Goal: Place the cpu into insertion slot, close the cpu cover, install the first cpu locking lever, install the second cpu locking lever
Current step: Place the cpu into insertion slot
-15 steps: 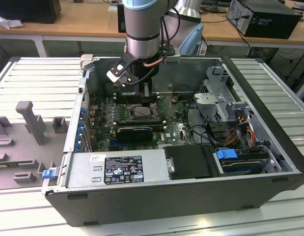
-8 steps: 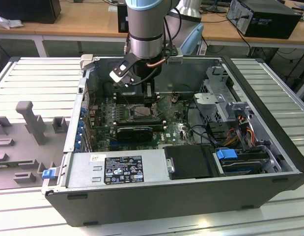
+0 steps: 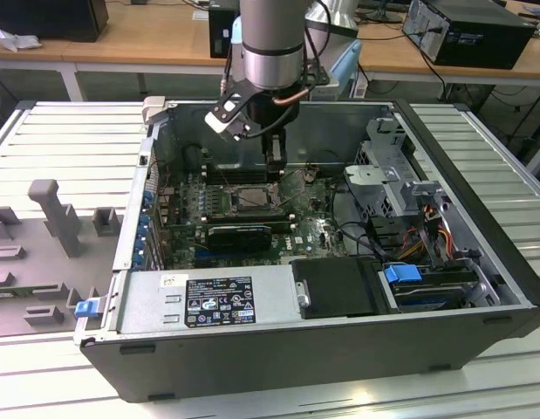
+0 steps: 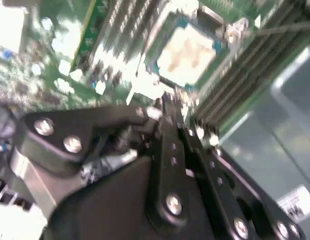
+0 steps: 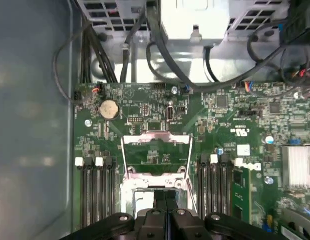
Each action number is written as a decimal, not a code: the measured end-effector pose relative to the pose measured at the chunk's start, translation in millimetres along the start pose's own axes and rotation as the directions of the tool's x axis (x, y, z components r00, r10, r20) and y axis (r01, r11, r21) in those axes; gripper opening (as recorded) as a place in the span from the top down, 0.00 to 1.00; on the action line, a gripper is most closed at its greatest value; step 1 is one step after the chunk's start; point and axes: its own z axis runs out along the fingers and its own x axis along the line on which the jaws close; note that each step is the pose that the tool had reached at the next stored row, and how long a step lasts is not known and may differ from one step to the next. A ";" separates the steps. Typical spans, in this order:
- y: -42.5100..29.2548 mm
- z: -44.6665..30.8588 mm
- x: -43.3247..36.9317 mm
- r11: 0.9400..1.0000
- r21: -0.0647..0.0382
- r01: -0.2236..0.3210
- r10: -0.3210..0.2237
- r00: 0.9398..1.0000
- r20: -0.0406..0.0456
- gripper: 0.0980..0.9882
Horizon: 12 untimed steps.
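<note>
Gripper (image 5: 165, 194) is seen low over green board (image 5: 220, 125) inside PC case (image 3: 339, 349); fingers (image 4: 167, 127) are shut together, nothing seen held betw. them; chip (image 4: 187, 52) is seated in socket (image 3: 252, 199), pale face up, just beyond fingertips; cover (image 5: 156, 135) is noted swung open beside socket, approx. upright; board visible thru its cutout.

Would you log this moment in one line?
gripper: low over green circuit board | pale square cpu: in metal-rimmed insertion slot
</note>
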 end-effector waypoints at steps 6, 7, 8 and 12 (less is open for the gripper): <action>33.1 -0.2 0.8 1.000 0.001 0.000 0.000 1.000 0.000 0.99; 42.2 0.6 1.1 1.000 0.002 0.000 0.000 1.000 0.000 0.99; 46.9 1.2 1.2 1.000 0.002 0.001 -0.001 1.000 0.000 0.99; 65.7 7.1 1.8 1.000 0.003 0.028 -0.028 1.000 -0.002 0.99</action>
